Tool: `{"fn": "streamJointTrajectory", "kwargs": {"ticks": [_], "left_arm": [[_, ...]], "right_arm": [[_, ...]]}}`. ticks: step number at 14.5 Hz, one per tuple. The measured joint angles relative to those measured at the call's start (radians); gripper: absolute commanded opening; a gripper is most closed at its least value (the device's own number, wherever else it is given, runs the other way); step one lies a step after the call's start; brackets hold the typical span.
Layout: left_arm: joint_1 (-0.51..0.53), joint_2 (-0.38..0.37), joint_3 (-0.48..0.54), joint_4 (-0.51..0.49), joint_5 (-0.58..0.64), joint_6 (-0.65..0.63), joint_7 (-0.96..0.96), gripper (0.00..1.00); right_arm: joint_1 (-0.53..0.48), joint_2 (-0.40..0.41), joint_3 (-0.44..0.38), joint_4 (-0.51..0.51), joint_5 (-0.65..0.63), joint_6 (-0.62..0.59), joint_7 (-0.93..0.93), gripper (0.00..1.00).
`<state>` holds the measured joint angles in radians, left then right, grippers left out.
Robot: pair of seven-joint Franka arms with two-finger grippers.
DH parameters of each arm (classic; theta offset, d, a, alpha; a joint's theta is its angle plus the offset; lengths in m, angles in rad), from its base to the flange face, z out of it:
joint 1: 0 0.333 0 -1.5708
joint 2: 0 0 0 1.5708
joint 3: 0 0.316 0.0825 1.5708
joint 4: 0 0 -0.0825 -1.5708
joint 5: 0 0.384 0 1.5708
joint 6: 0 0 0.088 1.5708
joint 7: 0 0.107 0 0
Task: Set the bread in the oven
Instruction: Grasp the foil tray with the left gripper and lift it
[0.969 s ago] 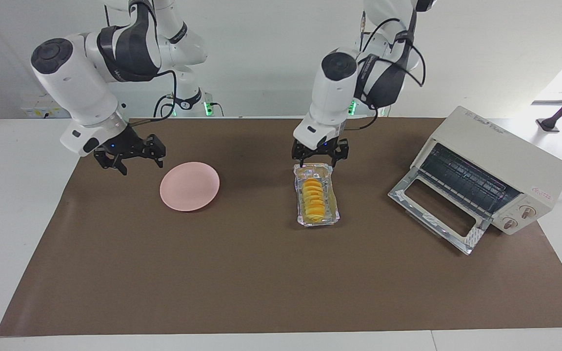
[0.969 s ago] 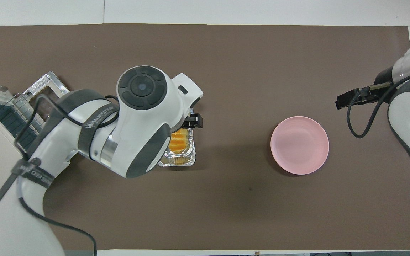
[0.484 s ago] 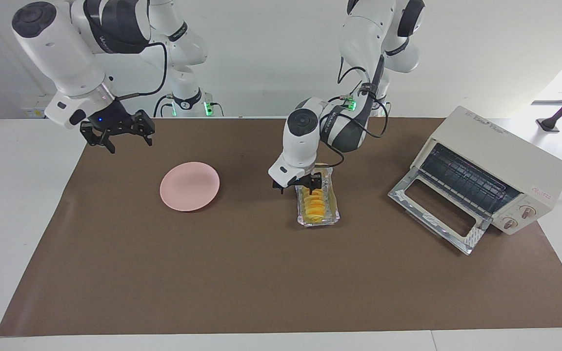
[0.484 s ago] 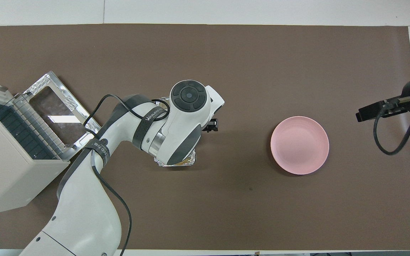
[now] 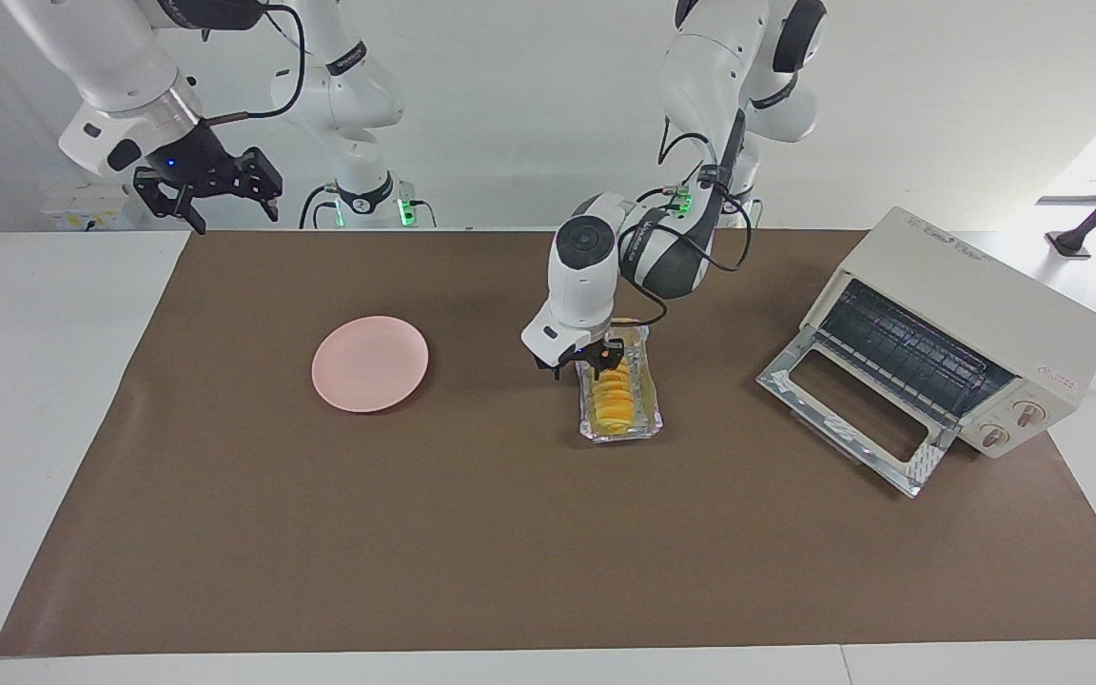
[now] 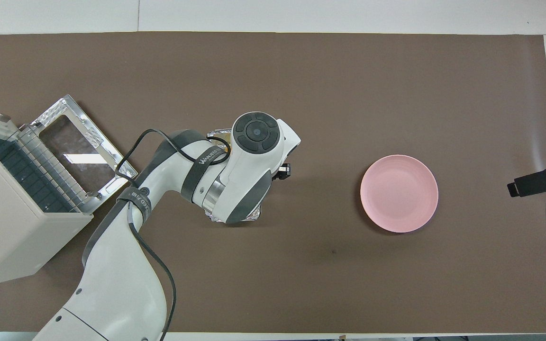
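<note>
Showing yellow, orange-crusted bread point(image 5: 613, 397) slices

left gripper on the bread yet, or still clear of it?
Cannot tell. In the facing view the left gripper sits at the end of the bread nearer the robots, overlapping it, with no plain contact or gap. Overhead, the arm hides both.

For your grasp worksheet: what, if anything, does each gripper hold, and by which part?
Left gripper is down at the foil tray's robot-side end, by the bread; a hold cannot be told. Right gripper holds nothing.
</note>
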<state>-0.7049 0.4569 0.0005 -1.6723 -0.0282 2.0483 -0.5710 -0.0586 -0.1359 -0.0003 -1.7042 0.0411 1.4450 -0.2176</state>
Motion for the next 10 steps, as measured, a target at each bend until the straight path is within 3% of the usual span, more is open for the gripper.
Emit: {"fn": "streamJointTrajectory", "kwargs": {"ticks": [2,8,10], "left_arm": [[-0.013,0.001,0.000,-0.010,0.000,0.000,-0.036,0.00],[-0.013,0.000,0.039,0.001,0.000,-0.010,-0.129,0.00],[-0.006,-0.001,0.073,0.059,0.000,-0.086,-0.133,0.00]], "right_arm": [[-0.005,0.001,0.002,0.000,-0.002,0.006,0.000,1.00],[-0.032,0.015,0.015,0.026,-0.028,0.051,0.000,1.00],[-0.032,0.017,0.025,0.029,-0.031,0.051,0.000,1.00]]}}
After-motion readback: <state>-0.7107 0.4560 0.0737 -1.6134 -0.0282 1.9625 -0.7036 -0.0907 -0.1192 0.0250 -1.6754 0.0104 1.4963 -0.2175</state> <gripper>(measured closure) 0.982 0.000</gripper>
